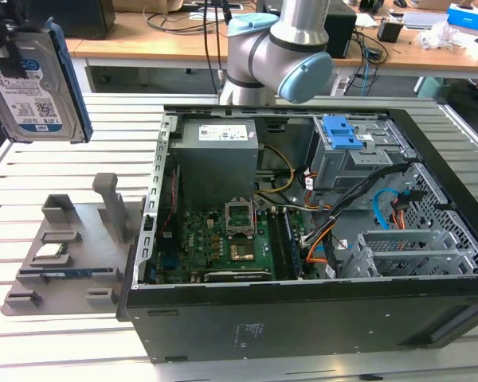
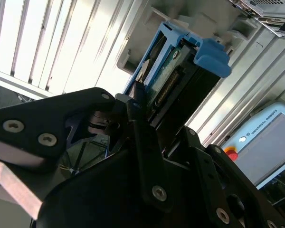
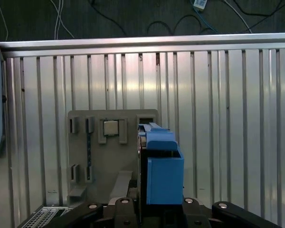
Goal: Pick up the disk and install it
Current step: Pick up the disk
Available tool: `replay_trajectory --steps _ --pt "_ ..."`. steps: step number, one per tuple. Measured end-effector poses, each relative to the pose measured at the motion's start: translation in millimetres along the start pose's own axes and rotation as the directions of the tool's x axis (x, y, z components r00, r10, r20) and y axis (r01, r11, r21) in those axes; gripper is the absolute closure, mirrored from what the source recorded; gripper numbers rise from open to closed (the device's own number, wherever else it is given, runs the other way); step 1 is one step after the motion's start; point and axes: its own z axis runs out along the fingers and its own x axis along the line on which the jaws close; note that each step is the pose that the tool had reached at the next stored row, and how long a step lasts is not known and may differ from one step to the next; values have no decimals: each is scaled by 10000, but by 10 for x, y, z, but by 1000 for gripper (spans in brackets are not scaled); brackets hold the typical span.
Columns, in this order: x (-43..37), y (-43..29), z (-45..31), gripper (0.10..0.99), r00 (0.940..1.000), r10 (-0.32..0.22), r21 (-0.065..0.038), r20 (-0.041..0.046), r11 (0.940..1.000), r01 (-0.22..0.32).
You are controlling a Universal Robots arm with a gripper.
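The disk [image 1: 33,83], a silver drive with a white-and-blue label in a blue bracket, hangs in the air at the exterior view's far left, high above the grey fixture plate [image 1: 64,263]. My gripper [image 1: 9,56] is shut on its upper part. In the second wrist view the black fingers [image 2: 137,118] clamp the disk [image 2: 180,80] by its broad faces. In the first wrist view the disk's blue bracket [image 3: 164,175] sticks out from the gripper [image 3: 156,211], with the fixture plate [image 3: 109,156] far below it.
An open computer case [image 1: 303,318] lies on the slatted metal table [image 1: 80,135], with a drive cage and blue latch [image 1: 346,135] at its back. The fixture plate bears a small square chip [image 1: 49,253] and an upright post [image 1: 111,203]. The arm's base [image 1: 263,56] stands behind the case.
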Motion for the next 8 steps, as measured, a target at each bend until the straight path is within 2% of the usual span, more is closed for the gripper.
replay_trajectory --steps 8 --pt "2 -1 -109 733 10000 -1 0 0 10000 1"
